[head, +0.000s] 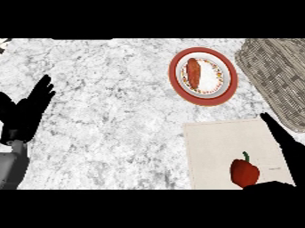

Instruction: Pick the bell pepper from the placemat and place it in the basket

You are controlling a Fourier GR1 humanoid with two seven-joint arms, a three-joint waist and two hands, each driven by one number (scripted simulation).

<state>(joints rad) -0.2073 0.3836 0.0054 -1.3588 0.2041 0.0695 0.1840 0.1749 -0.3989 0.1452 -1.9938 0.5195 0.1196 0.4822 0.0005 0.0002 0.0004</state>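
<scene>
Right robot hand (299,164) wide open, part cut off at 4 o'clock beside bell pepper (244,173) on placemat (214,149); basket (281,76) cropped, 2 o'clock; left robot hand (23,112) open, 9 o'clock.

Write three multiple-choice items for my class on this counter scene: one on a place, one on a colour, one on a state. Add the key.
1. Where does the bell pepper lie?
A) in a bowl
B) on the placemat
C) on a cutting board

2. What colour is the rim of the plate?
A) red
B) blue
C) green

3. How is the right hand?
A) curled round the pepper
B) closed in a fist
C) fingers straight, beside the pepper

Key: 1 B, the pepper sits at the mat's lower middle; 2 A, a red band rings the white centre; 3 C, its fingers point straight along the mat's right edge.
</scene>
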